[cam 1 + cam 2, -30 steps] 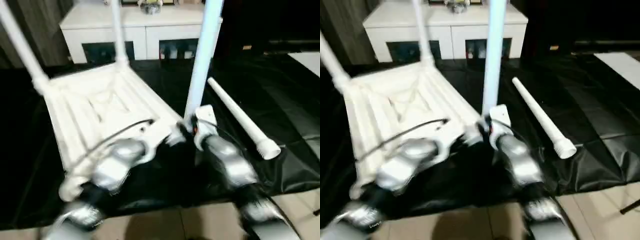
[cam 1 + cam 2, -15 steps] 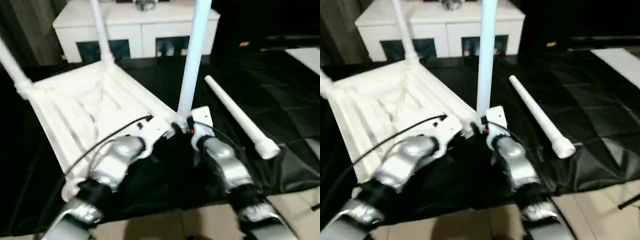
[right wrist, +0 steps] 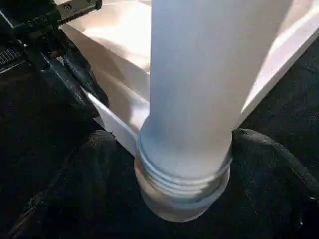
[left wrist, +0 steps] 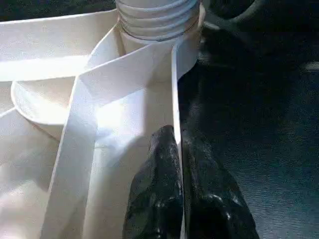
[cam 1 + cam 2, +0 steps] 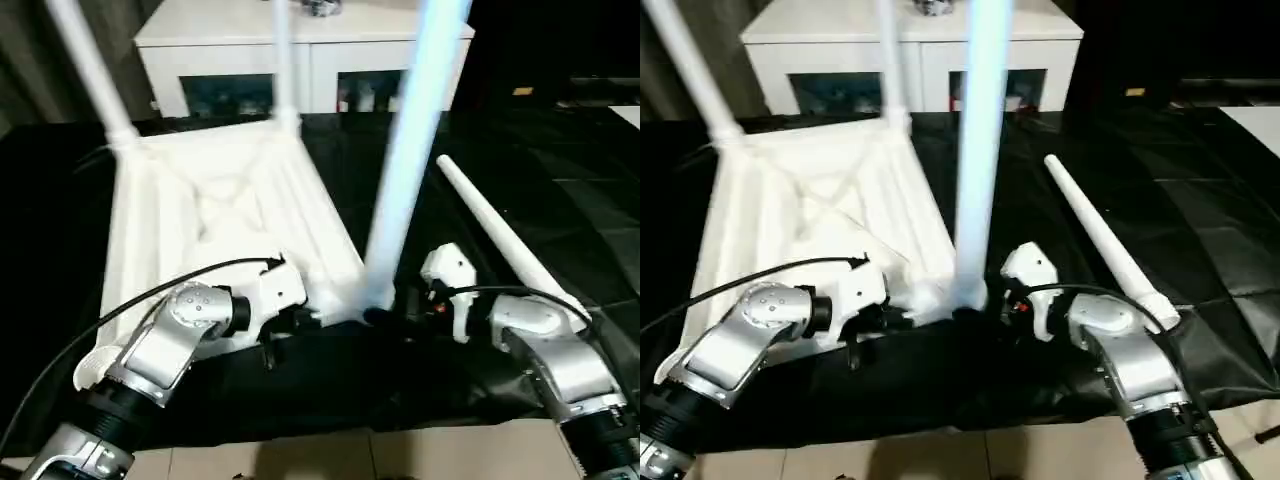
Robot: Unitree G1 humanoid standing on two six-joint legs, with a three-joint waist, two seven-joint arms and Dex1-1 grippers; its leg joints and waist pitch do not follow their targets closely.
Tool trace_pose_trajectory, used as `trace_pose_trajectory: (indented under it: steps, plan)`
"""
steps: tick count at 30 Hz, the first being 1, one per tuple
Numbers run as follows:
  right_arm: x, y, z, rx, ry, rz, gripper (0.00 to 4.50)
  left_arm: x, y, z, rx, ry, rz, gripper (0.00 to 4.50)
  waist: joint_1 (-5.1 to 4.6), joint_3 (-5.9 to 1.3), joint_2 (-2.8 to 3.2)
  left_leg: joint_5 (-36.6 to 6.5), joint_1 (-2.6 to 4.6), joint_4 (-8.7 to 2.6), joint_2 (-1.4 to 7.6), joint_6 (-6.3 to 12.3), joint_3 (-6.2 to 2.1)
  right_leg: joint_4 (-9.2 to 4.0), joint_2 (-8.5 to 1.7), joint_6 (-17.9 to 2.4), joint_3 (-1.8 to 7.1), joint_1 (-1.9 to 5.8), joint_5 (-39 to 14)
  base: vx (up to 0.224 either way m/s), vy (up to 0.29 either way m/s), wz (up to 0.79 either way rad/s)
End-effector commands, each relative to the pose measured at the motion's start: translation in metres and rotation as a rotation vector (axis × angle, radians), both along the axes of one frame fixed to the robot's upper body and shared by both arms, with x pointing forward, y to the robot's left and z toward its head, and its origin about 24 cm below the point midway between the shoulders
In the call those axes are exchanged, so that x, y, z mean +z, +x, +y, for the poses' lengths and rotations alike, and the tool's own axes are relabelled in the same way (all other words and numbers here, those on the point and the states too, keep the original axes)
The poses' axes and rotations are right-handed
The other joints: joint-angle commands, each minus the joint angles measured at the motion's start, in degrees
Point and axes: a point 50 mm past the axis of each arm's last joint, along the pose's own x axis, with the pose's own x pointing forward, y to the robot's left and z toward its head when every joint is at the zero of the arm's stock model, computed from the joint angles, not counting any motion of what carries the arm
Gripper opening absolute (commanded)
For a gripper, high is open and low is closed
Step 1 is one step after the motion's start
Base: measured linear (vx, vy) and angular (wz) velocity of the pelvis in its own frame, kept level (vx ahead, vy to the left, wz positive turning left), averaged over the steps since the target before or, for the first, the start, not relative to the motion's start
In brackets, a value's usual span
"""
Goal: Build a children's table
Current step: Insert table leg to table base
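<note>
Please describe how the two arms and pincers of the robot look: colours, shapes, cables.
Both forearms are silver metal cylinders with black collars; a thin black cable loops along each. The left pincer has two glossy black fingers. The right pincer sits on a white housing with a small red mark.

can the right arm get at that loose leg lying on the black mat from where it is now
Probably yes. The loose leg lies bare on the black mat, on the right arm's side, with nothing resting on it. The right gripper stands open around the upright leg, so it would first have to back off.

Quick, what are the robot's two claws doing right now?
Left gripper: closed, pinching the table top's edge.
Right gripper: open, fingers either side of the upright leg.
</note>
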Motion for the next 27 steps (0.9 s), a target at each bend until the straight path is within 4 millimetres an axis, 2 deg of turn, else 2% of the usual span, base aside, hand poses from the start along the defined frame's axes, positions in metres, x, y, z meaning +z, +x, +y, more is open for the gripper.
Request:
trace_pose_trajectory:
  steps: [1,2,3,5,12,15,19,20,22,24,26,27]
  plan:
    - [-0.003,0.000,0.004,0.037,-0.034,0.016,3.90,0.007,-0.004,-0.012,-0.072,-0.025,-0.019,0.00,-0.19,-3.25,-0.49,-18.73,0.35,-4.48,0.42,1.97,0.48,-3.49,-0.56,-10.71,1.20,2.69,-18.71,0.000,0.000,0.00]
    - [-0.003,0.000,0.004,0.036,-0.037,0.019,3.90,0.007,-0.004,-0.012,-0.073,-0.025,-0.017,0.00,-0.18,-3.27,-0.65,-18.46,0.37,-4.43,0.44,2.00,0.50,-3.49,-0.55,-10.63,1.22,2.64,-18.50,0.000,0.000,0.00]
    - [-0.003,0.001,0.004,0.036,-0.037,0.020,3.90,0.007,-0.004,-0.012,-0.073,-0.025,-0.017,0.00,-0.12,-3.30,-0.54,-17.78,0.38,-4.41,0.44,2.11,0.48,-3.41,-0.56,-10.67,1.27,2.65,-17.83,0.000,0.000,0.00]
    - [-0.004,0.002,0.002,0.030,-0.042,0.025,3.65,0.007,-0.004,-0.011,-0.072,-0.024,-0.017,0.00,-0.11,-3.44,-0.77,-16.17,0.24,-4.29,0.40,2.46,0.54,-3.21,-0.52,-11.06,1.28,2.80,-15.85,0.000,0.000,0.00]
    - [-0.004,0.007,0.001,0.006,-0.031,0.027,3.08,0.006,-0.005,-0.008,-0.065,-0.019,-0.014,0.00,0.00,-3.65,-0.57,-13.13,0.19,-3.95,0.35,3.58,0.66,-2.70,-0.49,-12.84,1.24,2.98,-11.54,0.000,0.000,0.00]
    - [-0.005,0.007,0.002,0.005,-0.023,0.031,2.79,0.006,-0.005,-0.007,-0.065,-0.017,-0.012,0.00,0.02,-3.58,-0.63,-13.74,0.23,-3.97,0.35,3.51,0.67,-2.80,-0.50,-12.54,1.24,3.00,-12.81,0.000,0.000,0.00]
    - [-0.007,0.007,0.003,0.006,-0.018,0.035,2.68,0.006,-0.006,-0.006,-0.066,-0.015,-0.010,0.00,-0.01,-3.53,-0.64,-14.21,0.21,-4.04,0.36,3.20,0.62,-2.83,-0.48,-12.21,1.23,2.98,-13.59,0.000,0.000,0.00]
    - [-0.007,0.006,0.003,0.006,-0.016,0.037,2.67,0.006,-0.006,-0.006,-0.067,-0.014,-0.010,0.00,0.00,-3.55,-0.44,-14.25,0.24,-4.04,0.36,3.13,0.59,-2.82,-0.51,-12.22,1.24,2.97,-13.56,0.000,0.000,0.00]
    - [-0.008,0.007,0.004,-0.014,0.005,0.037,2.67,0.005,-0.007,-0.006,-0.071,-0.010,-0.003,0.00,-0.11,-3.54,-0.55,-14.48,0.19,-4.05,0.34,3.04,0.58,-2.83,-0.51,-12.27,1.21,2.98,-13.53,0.000,0.000,0.00]
    - [-0.009,0.009,0.004,-0.051,0.027,0.029,2.67,0.005,-0.007,-0.006,-0.069,-0.011,-0.002,0.00,-0.20,-3.54,-0.57,-14.86,0.25,-4.05,0.34,2.96,0.60,-2.87,-0.50,-12.23,1.23,2.91,-13.88,0.000,0.000,0.00]
    - [-0.013,0.019,0.007,-0.207,0.056,-0.003,2.66,0.003,-0.004,-0.009,-0.038,-0.013,-0.012,0.00,-0.32,-3.45,-0.52,-15.11,0.17,-4.13,0.32,2.62,0.60,-2.97,-0.57,-12.17,1.25,2.83,-14.61,0.000,0.000,0.00]
    - [-0.013,0.019,0.007,-0.207,0.056,-0.003,2.66,0.003,-0.004,-0.009,-0.038,-0.013,-0.012,0.00,-0.63,-3.31,-0.56,-15.98,-0.20,-4.34,0.18,1.78,0.38,-3.04,-0.63,-11.39,1.10,3.14,-16.88,0.000,0.000,0.00]
